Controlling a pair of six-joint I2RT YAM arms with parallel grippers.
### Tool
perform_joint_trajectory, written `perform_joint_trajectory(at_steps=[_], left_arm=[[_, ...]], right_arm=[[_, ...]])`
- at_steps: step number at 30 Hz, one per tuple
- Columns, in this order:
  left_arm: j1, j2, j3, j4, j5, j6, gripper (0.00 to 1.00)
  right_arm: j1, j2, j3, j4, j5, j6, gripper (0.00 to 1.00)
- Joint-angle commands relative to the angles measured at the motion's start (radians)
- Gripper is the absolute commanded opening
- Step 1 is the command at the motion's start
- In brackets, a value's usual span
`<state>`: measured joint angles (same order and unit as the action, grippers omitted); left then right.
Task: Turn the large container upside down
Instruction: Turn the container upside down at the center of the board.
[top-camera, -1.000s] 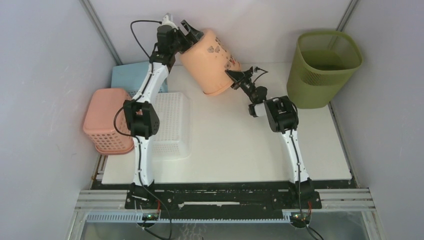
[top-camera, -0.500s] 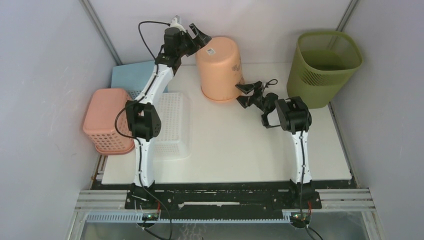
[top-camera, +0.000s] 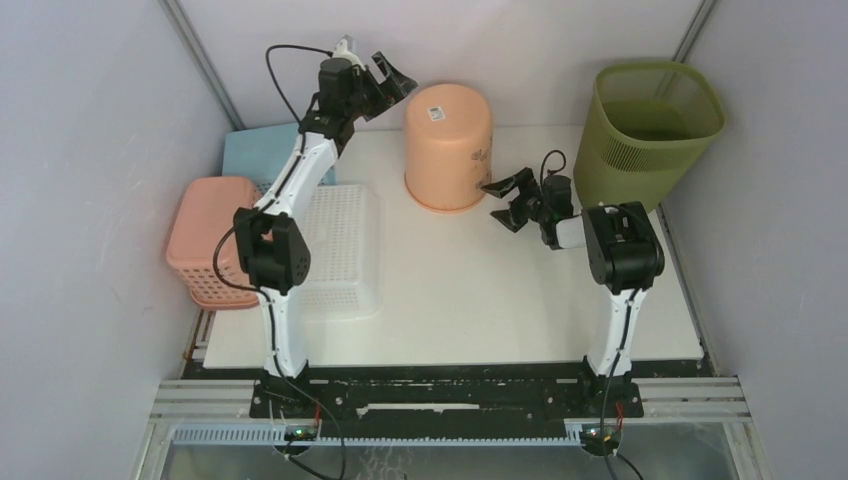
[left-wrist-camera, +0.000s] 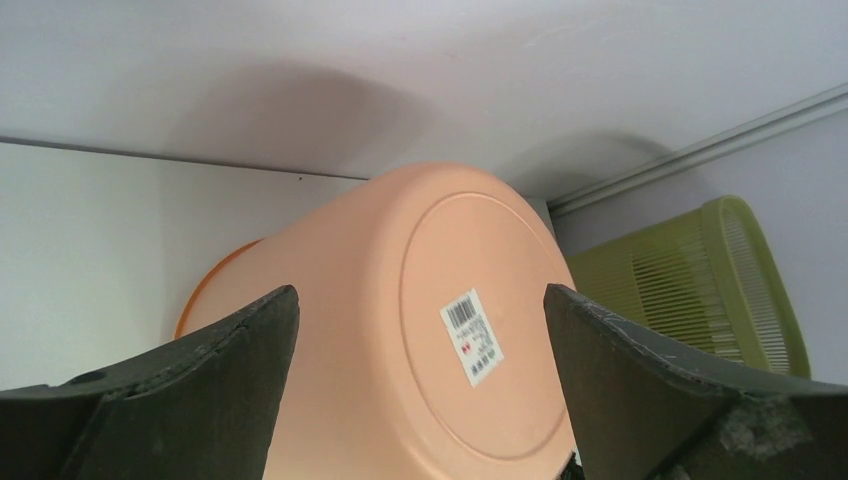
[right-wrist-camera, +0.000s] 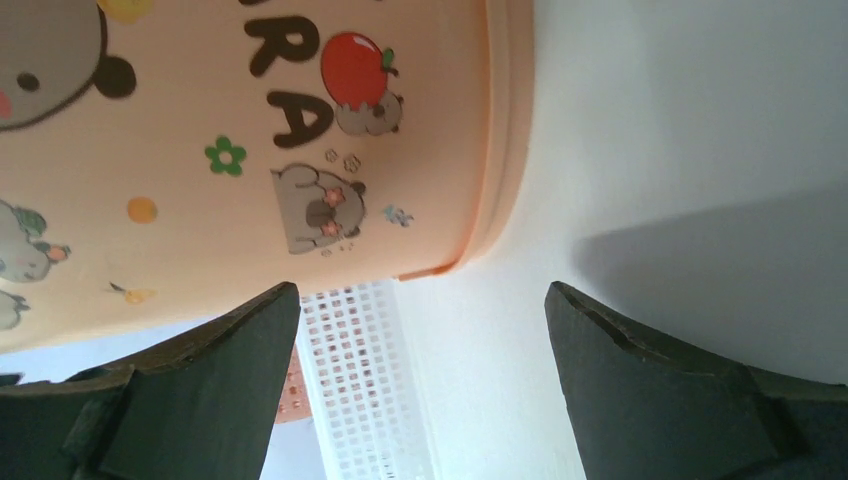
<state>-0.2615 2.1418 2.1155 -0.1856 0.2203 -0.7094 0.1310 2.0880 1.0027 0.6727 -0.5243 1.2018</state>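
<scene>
Two sets of fingers spread, empty; left gripper (top-camera: 400, 78) just beside inverted peach bucket (top-camera: 447, 150), right gripper (top-camera: 494, 204) near its rim; green bin (top-camera: 630, 170) upright, behind right fingers (untouched); risks: pinch on thin mesh rim slips, bin topples sideways.

The olive-green mesh-banded waste bin (top-camera: 655, 135) stands upright, mouth open upward, at the frame's upper right corner.

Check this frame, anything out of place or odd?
The peach bucket, the large container, stands inverted at the far middle of the table, barcoded base up, while the olive-green bin sits upright at far right. The left gripper and right gripper are open, holding nothing. No spill or damage visible.
</scene>
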Motion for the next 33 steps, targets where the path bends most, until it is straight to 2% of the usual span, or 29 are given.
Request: perform_joint_trajectory(at_steps=[1,3,7,9,11,13,16,22,27,33], left_arm=[[-0.006,-0.170,-0.092,0.048,-0.006,0.023,0.97],[-0.007,-0.231,-0.150,0.035,-0.018,0.024,0.97],[-0.009,-0.402,-0.319,0.000,-0.036,0.019,1.00],[-0.021,-0.526,-0.437,-0.005,-0.055,0.027,1.00],[-0.034,-0.644,-0.594,-0.014,-0.094,0.031,1.00],[-0.042,-0.763,-0.737,-0.001,-0.115,0.027,1.00],[-0.060,-0.910,-0.905,0.002,-0.137,0.029,1.00],[-0.077,-1.110,-1.050,-0.073,-0.196,0.065,1.00],[-0.090,-1.194,-1.110,-0.103,-0.197,0.053,1.00],[-0.108,-1.259,-1.167,-0.130,-0.225,0.060,1.00]], right_arm=[[-0.001,-0.149,-0.054,-0.183,0.073,-0.167,1.00],[0.002,-0.199,-0.055,-0.235,0.113,-0.212,0.98],[-0.007,-0.231,0.002,-0.305,0.161,-0.254,0.88],[-0.011,-0.215,0.044,-0.302,0.189,-0.261,0.81],[-0.012,-0.167,0.104,-0.292,0.187,-0.246,0.69],[-0.007,-0.108,0.170,-0.276,0.166,-0.218,0.64],[0.017,-0.006,0.274,-0.201,0.109,-0.165,0.63],[0.135,0.148,0.481,-0.128,0.060,-0.114,0.63],[0.240,0.281,0.690,-0.140,0.079,-0.080,0.63],[0.317,0.490,1.038,-0.185,-0.002,-0.041,0.64]])
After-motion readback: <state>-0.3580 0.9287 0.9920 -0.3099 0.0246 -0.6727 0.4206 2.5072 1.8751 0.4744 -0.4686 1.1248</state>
